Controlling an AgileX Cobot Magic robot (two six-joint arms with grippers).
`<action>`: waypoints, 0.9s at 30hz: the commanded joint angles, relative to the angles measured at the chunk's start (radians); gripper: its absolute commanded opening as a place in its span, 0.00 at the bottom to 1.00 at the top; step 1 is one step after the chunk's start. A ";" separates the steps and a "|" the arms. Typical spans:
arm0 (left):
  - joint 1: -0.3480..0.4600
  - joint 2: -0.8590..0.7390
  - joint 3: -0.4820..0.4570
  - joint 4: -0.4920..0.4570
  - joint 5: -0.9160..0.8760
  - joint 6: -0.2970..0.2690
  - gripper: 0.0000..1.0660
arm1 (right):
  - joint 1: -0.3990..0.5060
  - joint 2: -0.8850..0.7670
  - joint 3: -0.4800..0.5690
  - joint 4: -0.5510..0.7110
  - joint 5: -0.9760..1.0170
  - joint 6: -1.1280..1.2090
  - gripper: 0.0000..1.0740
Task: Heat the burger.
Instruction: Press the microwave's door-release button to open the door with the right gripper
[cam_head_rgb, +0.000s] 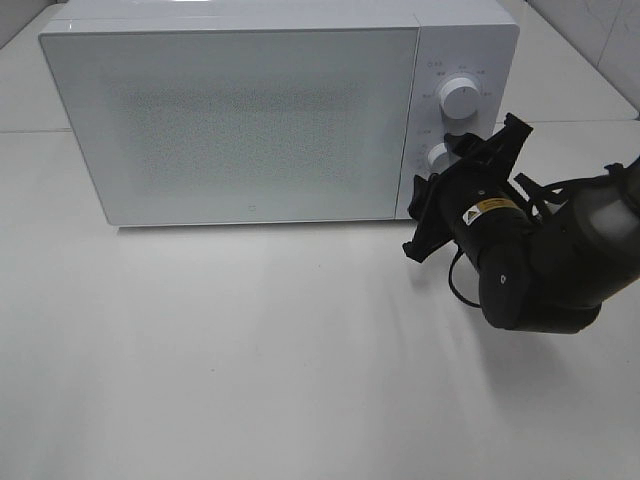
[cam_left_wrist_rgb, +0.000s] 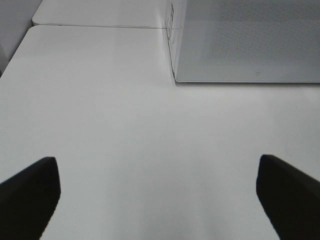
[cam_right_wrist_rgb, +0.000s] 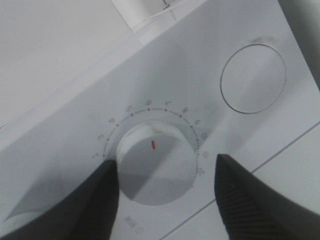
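Left tool (cam_left_wrist_rgb: 157, 172): spread wide, empty, parked over white desk (cam_left_wrist_rgb: 125, 125), out of the way.
White box microwave (cam_head_rgb: 250, 120): door shut; burger not visible, presumably inside.
Right tool (cam_right_wrist_rgb: 167, 182): partly open, straddling round white timer dial (cam_right_wrist_rgb: 155, 165), apparently to set time.

White microwave (cam_head_rgb: 240, 110), door closed, on white table (cam_head_rgb: 250, 380); right gripper (cam_head_rgb: 448, 175) at lower knob (cam_head_rgb: 437, 157); upper knob (cam_head_rgb: 459, 97) uncovered.
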 joint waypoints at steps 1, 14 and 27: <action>0.004 -0.005 0.003 0.002 0.003 -0.002 0.95 | -0.003 0.000 -0.015 -0.027 -0.111 -0.011 0.65; 0.004 -0.005 0.003 0.002 0.003 -0.002 0.95 | -0.003 -0.004 0.039 -0.011 -0.173 -0.038 0.68; 0.004 -0.005 0.003 0.002 0.003 -0.002 0.95 | 0.001 -0.066 0.111 -0.006 -0.221 -0.097 0.68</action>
